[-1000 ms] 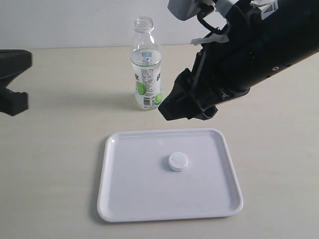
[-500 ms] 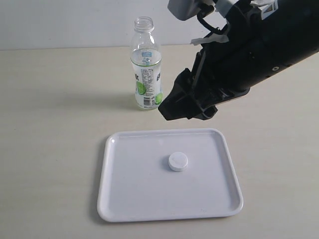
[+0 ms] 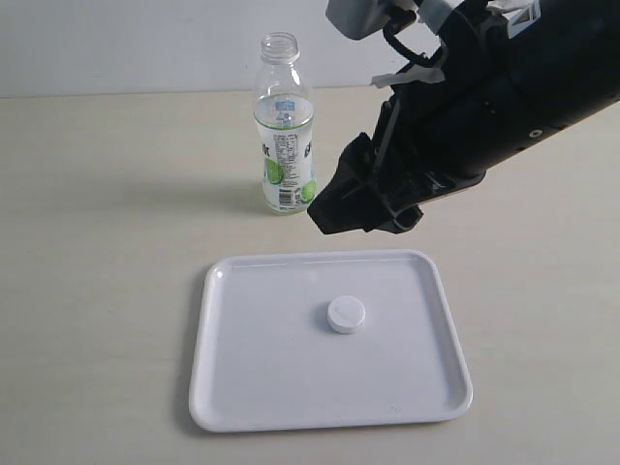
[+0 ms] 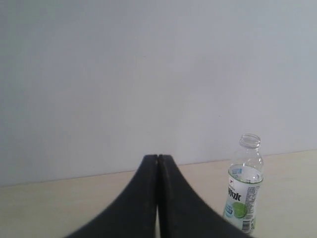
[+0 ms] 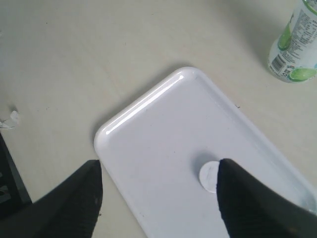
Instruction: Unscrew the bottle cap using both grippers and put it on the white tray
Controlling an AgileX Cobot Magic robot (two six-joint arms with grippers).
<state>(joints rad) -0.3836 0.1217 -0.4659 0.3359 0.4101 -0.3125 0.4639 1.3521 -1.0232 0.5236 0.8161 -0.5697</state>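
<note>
one bottle cap (image 3: pixel 346 315), a small round white plastic disc with a flat top, lies on the white tray (image 3: pixel 242 387), a little toward 1 o'clock from the tray's middle and clear of every rim. the tray is glossy, rectangular with rounded corners and a low raised rim, and it lies flat on the pale matte table (image 3: pixel 97 242). at about 11 o'clock from the tray, apart from its far rim, the bottle (image 3: pixel 284 136) stands upright. it is clear plastic, its threaded mouth is uncovered, and it has a white-and-green label with lime pictures and black print.

at 3 o'clock from the bottle's lower half, the bulky black right gripper (image 3: pixel 363 208) hangs above the table near the tray's far rim, just beside the bottle in the exterior view. whether they touch cannot be told. in the right wrist view its two dark fingers (image 5: pixel 74 198) are spread wide and grasp nothing. the cap shows on the tray between them, close by one finger, which hides part of it. a small white scrap (image 5: pixel 10 119) lies on the table off the tray.

the left gripper (image 4: pixel 158 198) shows in its own wrist view, its two black fingers pressed flat together with nothing between them. beyond it are the bottle and a plain pale wall (image 4: pixel 148 74).
</note>
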